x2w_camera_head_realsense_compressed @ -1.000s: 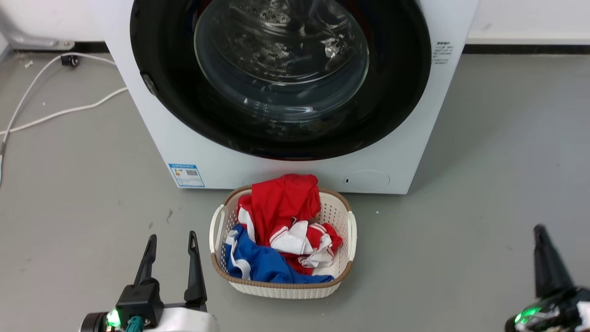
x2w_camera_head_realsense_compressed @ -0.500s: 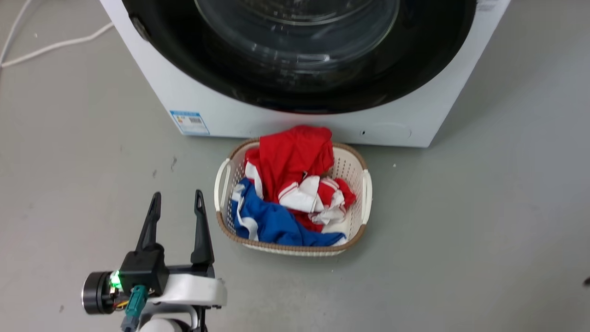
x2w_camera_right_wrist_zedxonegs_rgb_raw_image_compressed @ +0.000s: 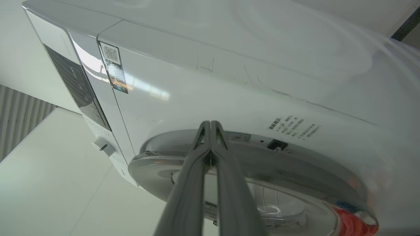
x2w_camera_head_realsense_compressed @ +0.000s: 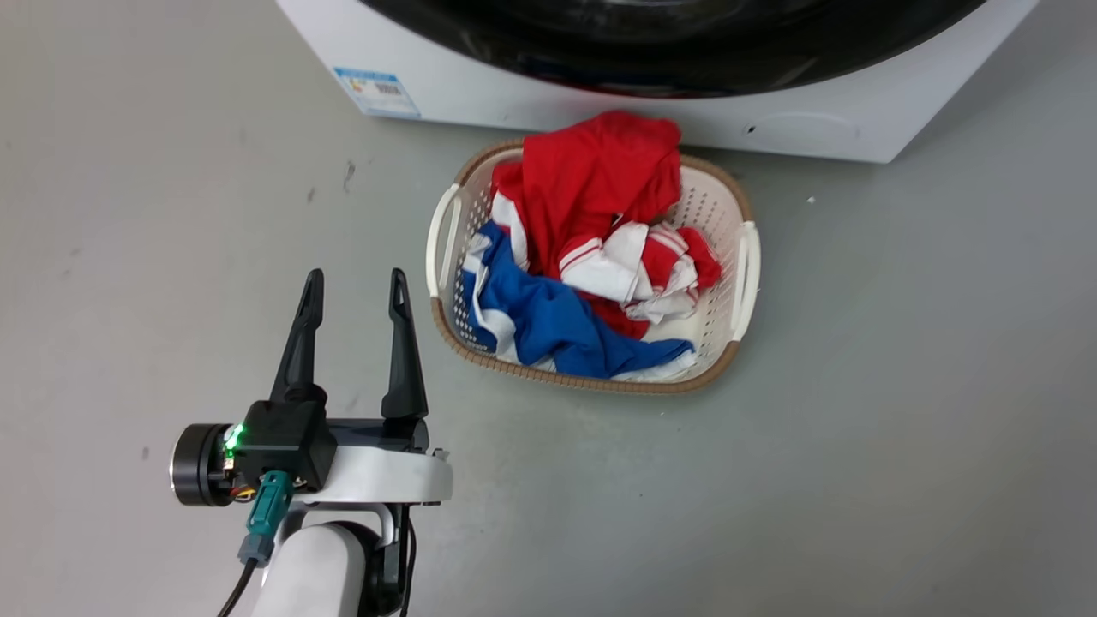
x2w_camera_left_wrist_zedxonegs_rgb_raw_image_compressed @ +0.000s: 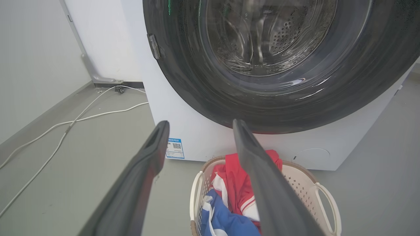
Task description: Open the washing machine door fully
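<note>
The washing machine [x2w_camera_head_realsense_compressed: 514,94] is a white box at the top of the head view, with the black lower rim of the washing machine door [x2w_camera_head_realsense_compressed: 668,51] above it. In the left wrist view the door [x2w_camera_left_wrist_zedxonegs_rgb_raw_image_compressed: 262,65] is a big glossy black ring around a clear glass bowl. My left gripper [x2w_camera_head_realsense_compressed: 354,283] stands open over the floor, left of the basket and short of the machine [x2w_camera_left_wrist_zedxonegs_rgb_raw_image_compressed: 203,137], with nothing between its fingers. My right gripper [x2w_camera_right_wrist_zedxonegs_rgb_raw_image_compressed: 210,124] is shut, its tips at the shiny door rim [x2w_camera_right_wrist_zedxonegs_rgb_raw_image_compressed: 295,173] where it meets the white front [x2w_camera_right_wrist_zedxonegs_rgb_raw_image_compressed: 229,82]. I cannot tell if they touch.
A cream laundry basket [x2w_camera_head_realsense_compressed: 746,257] of red, white and blue clothes stands on the grey floor just before the machine. White cables [x2w_camera_left_wrist_zedxonegs_rgb_raw_image_compressed: 82,118] run over the floor to the machine's left, by the wall. A blue label [x2w_camera_left_wrist_zedxonegs_rgb_raw_image_compressed: 174,148] marks the machine's lower left.
The head camera has tipped down, so machine and basket sit higher in its picture. The right gripper, at the lower right a second ago, has left that view. The left gripper stays open.
</note>
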`<state>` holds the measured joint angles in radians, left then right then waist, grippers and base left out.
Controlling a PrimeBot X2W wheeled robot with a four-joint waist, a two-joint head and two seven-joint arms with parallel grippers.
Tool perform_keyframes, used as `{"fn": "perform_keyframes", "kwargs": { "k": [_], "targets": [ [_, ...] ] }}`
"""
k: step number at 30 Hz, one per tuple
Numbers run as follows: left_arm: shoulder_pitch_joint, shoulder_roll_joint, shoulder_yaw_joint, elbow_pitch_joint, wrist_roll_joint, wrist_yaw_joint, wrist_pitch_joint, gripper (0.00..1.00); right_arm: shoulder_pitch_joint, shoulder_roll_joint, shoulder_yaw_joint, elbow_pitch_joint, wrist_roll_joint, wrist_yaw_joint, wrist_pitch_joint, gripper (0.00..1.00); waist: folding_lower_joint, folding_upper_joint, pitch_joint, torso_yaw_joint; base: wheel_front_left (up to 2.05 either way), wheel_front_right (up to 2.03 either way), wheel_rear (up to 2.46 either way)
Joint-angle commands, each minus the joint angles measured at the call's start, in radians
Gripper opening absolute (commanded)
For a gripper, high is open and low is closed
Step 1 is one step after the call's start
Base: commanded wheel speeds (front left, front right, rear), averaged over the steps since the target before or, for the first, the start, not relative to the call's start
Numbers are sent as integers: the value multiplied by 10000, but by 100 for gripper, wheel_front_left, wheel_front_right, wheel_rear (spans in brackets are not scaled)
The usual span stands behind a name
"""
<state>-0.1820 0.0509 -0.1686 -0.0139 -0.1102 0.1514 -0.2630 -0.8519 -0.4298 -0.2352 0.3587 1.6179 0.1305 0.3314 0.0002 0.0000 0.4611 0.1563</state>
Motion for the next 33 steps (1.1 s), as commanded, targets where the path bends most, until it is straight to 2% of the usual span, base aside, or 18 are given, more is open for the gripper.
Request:
{"fn": "perform_keyframes", "kwargs": {
  "k": [1, 9, 17, 25, 33],
  "targets": [
    [-149, -6, -52, -46, -56, 66, -28, 100, -281, -111, 129, 128, -108, 4, 125, 0, -2, 0, 347, 246, 0, 0, 0],
    [-425, -6, -398, -48, -232, 245, -28, 100, -1655, -529, 1281, 1029, -821, 4, 1030, 0, -2, 0, 931, 619, 0, 0, 0],
    [-569, -6, -609, -38, -374, 382, -28, 100, -2327, -615, 1879, 1564, -1266, 4, 1552, 0, -2, 0, 1203, 890, 0, 0, 0],
    [-509, -5, -550, 13, -376, 452, -28, 100, -1732, -457, 2265, 1339, -1327, 4, 2103, 0, -2, 0, 1148, 845, 0, 0, 0],
    [-316, -6, -338, 25, -224, 400, -28, 100, -189, 21, 2547, 210, -1018, 14, 2454, 0, -2, 0, 708, 537, 0, 0, 0]
  ]
}}
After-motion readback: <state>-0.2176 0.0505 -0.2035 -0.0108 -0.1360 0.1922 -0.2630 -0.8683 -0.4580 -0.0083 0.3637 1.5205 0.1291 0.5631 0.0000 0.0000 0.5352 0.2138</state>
